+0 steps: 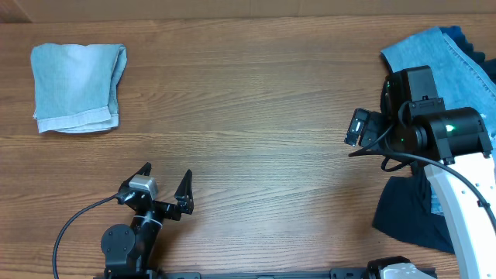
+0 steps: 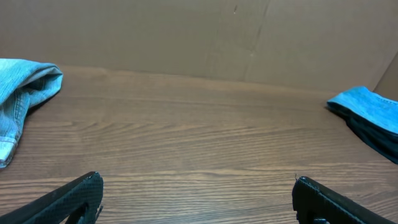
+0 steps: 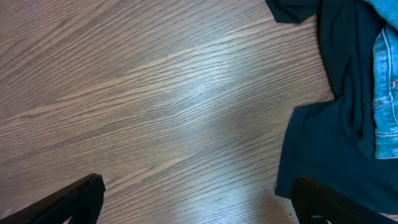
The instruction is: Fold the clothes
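Observation:
Pale light-blue denim shorts lie folded at the table's far left; they also show in the left wrist view. A heap of clothes sits at the right edge: medium-blue jeans and dark navy cloth. The navy cloth and a strip of blue denim show in the right wrist view. My left gripper is open and empty near the front edge, its fingers wide apart. My right gripper is open and empty, above bare wood just left of the heap.
The wooden table lies between the folded shorts and the heap. A cardboard wall stands behind the table. A black cable runs from the left arm's base.

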